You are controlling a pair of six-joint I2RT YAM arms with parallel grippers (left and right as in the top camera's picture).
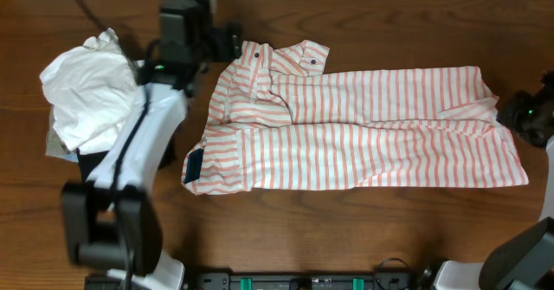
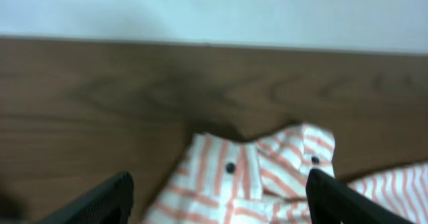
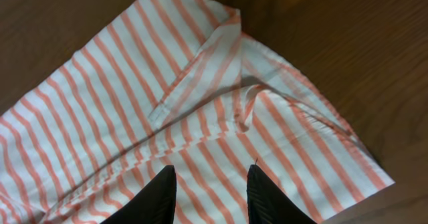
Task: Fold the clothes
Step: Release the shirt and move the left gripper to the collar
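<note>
Shirt (image 1: 363, 130) lies stretched out across the middle of the wooden surface (image 1: 346, 221). Its collar end is at your left and its hem end at your right. A dark blue label (image 1: 194, 164) shows at the near left corner.

Your left claw (image 1: 232, 46) sits at the far left corner of the shirt, right at a cuff. In the left wrist view that claw (image 2: 217, 180) is spread wide, with one finger at each bottom corner of the picture and nothing held between them. The sleeve cuffs, with two dark buttons (image 2: 230, 167), lie in the gap, and bare wood is beyond them. You cannot tell from that view whether the fingers touch the cloth.

Your right claw (image 1: 532, 112) is at the surface's right edge, just beside the hem end. In the right wrist view it (image 3: 212, 174) is partly open, its two dark fingers set a modest gap apart. Striped cloth shows flat in that gap and nothing is pinched. A creased corner of the hem lies just ahead of the fingertips (image 3: 164, 184).

A crumpled white garment (image 1: 91, 95) lies left of your left arm, well apart from the shirt.
</note>
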